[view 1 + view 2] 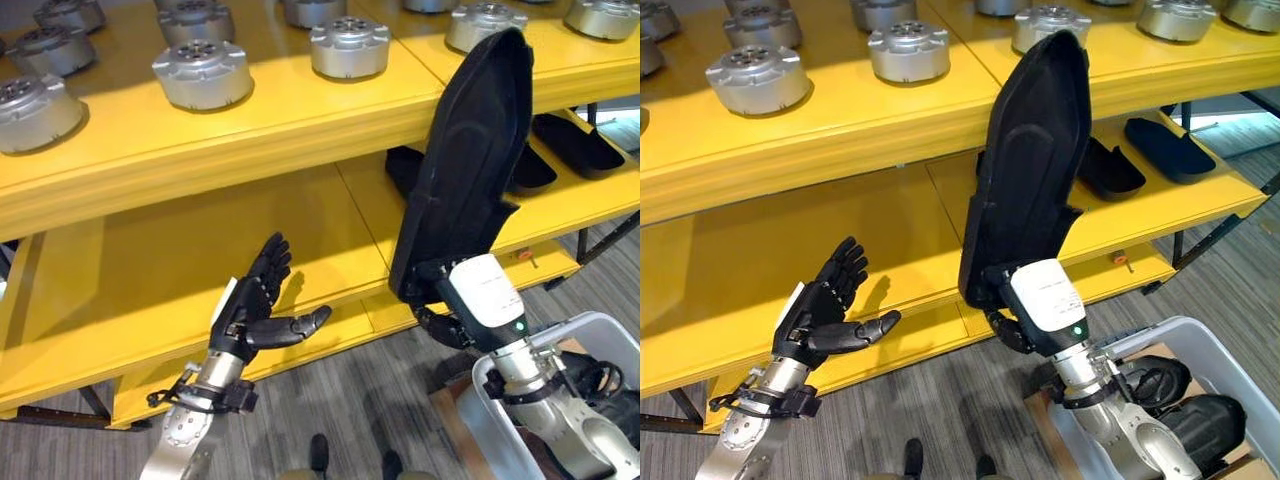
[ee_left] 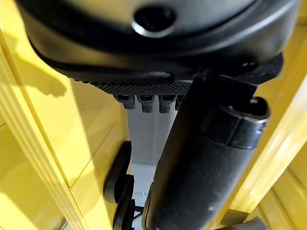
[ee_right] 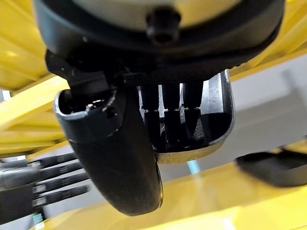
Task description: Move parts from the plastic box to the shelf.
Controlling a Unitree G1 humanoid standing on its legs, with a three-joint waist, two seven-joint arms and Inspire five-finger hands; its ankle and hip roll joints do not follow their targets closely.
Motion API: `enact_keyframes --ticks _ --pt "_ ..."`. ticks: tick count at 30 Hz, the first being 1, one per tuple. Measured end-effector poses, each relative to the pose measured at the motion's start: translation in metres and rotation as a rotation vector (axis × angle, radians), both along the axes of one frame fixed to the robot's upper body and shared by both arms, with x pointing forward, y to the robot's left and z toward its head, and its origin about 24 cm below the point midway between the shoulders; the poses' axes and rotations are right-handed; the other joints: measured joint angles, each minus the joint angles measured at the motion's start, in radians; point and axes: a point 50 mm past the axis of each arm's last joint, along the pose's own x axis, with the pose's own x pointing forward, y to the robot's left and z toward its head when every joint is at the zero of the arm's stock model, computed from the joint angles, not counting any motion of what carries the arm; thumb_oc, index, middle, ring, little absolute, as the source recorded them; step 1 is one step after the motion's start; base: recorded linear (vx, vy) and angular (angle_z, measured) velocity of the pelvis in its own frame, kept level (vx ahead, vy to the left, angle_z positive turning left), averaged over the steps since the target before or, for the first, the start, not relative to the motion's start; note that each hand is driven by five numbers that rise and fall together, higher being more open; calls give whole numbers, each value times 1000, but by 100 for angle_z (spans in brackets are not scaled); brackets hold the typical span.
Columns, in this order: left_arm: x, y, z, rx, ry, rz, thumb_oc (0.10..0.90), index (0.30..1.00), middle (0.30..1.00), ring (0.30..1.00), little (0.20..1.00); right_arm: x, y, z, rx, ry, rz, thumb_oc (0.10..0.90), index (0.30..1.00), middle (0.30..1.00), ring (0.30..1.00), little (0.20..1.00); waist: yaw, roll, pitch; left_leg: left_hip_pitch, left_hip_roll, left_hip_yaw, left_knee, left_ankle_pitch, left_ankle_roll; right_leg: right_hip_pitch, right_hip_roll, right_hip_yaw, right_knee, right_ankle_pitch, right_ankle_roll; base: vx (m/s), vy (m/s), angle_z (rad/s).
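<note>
One long black part [image 1: 1025,165] stands nearly upright in the right hand [image 1: 1005,325], whose fingers curl round its lower end. The part's top rises in front of the edge of the upper level of the yellow shelf [image 1: 890,125]; its lower end hangs before the middle level. The left hand [image 1: 255,305] is wide, fingers straight and thumb out, holding nothing, raised in front of the middle level. Three more black parts [image 1: 1110,165] lie on that level to the right. Silver round parts [image 1: 203,73] sit in rows on the upper level. The grey plastic box [image 1: 1230,345], at lower right, holds other dark parts [image 1: 1200,425].
</note>
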Motion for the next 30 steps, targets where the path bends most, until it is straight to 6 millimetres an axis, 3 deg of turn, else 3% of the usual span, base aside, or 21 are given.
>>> enact_keyframes --ticks 4,8,9,10,11,12,13,15,17,19,20,21,24,25,27,30 --pt "-2 -1 -2 3 2 -6 900 1000 1000 1000 1000 -4 7 -14 -15 21 27 400 300 300 300 300 -4 1 -1 5 -1 -5 0 1 -1 15 1 -3 -13 1 -1 45 -63 5" --pt "-2 -1 -2 0 -4 -7 900 1000 1000 1000 1000 -1 0 -15 15 -16 -62 400 300 300 300 300 -8 6 -3 1 -2 -8 0 4 -5 17 2 -12 -10 1 -2 -51 -33 17" --pt "1 -5 -2 -3 -11 -21 900 1000 1000 1000 1000 -1 -5 -15 60 -50 -130 400 300 300 300 300 -31 12 -3 -24 -11 7 0 36 -36 19 -5 -48 -2 -1 -6 -136 84 104" --pt "4 -12 2 -9 -36 -57 900 1000 1000 1000 1000 2 -13 -12 120 -90 -223 400 300 300 300 300 -59 31 -3 -49 30 163 -6 -46 -17 9 -14 -90 -5 7 -25 -106 134 107" --pt "4 -14 1 -10 -32 -65 900 1000 1000 1000 1000 3 -15 -13 152 -99 -264 400 300 300 300 300 -57 13 -1 -53 36 250 25 -98 0 -3 -44 -90 8 6 -29 -74 244 76" --pt "3 -16 0 -5 -28 -79 900 1000 1000 1000 1000 4 -16 -13 180 -115 -301 400 300 300 300 300 -62 4 3 -60 37 258 70 -90 41 -11 -67 -88 24 -3 -25 10 229 0" --pt "1 -19 -2 0 -16 -98 900 1000 1000 1000 1000 5 -18 -12 214 -135 -336 400 300 300 300 300 -66 3 3 -48 48 232 109 -83 39 -25 -90 -55 43 -8 -24 3 256 -9" --pt "1 -24 -3 12 -11 -130 900 1000 1000 1000 1000 4 -25 -7 233 -170 -376 400 300 300 300 300 -102 5 7 -5 93 191 92 -54 -9 -26 -121 -33 48 -4 -15 -27 243 -8" --pt "6 -29 2 9 -39 -153 900 1000 1000 1000 1000 -1 -45 -2 228 -212 -457 400 300 300 300 300 -144 10 9 1 157 198 86 -16 -56 -44 -166 7 69 -4 -9 -11 269 6" --pt "12 -31 10 2 -80 -158 900 1000 1000 1000 1000 -5 -66 6 211 -255 -525 400 300 300 300 300 -172 37 5 9 175 230 30 35 -56 -52 -206 25 56 17 58 19 224 -21" --pt "15 -31 14 -14 -96 -162 900 1000 1000 1000 1000 -6 -75 12 193 -288 -549 400 300 300 300 300 -176 77 16 33 174 239 14 76 -67 -46 -210 37 33 34 101 30 232 -35" --pt "18 -31 16 -27 -101 -162 900 1000 1000 1000 1000 -7 -76 10 211 -291 -565 400 300 300 300 300 -192 80 19 50 155 253 -4 37 -102 -37 -231 46 13 47 132 35 213 -30" --pt "24 -32 21 -25 -120 -163 900 1000 1000 1000 1000 -15 -67 -4 284 -247 -572 400 300 300 300 300 -201 60 30 56 96 250 -4 -9 -89 -38 -283 49 1 64 155 40 182 0" --pt "24 -32 20 -36 -114 -163 900 1000 1000 1000 1000 -18 -61 -11 306 -217 -557 400 300 300 300 300 -204 56 32 56 82 245 -5 -14 -83 -16 -270 78 -30 45 180 43 169 18" --pt "22 -32 18 -58 -97 -167 900 1000 1000 1000 1000 -19 -56 -14 327 -199 -547 400 300 300 300 300 -204 57 33 58 71 242 -9 -24 -76 -2 -270 122 -54 45 181 27 116 13" --pt "17 -31 13 -63 -74 -161 900 1000 1000 1000 1000 -19 -53 -15 355 -197 -549 400 300 300 300 300 -194 55 33 56 81 244 -10 -25 -80 -4 -253 129 -57 47 183 9 90 3"
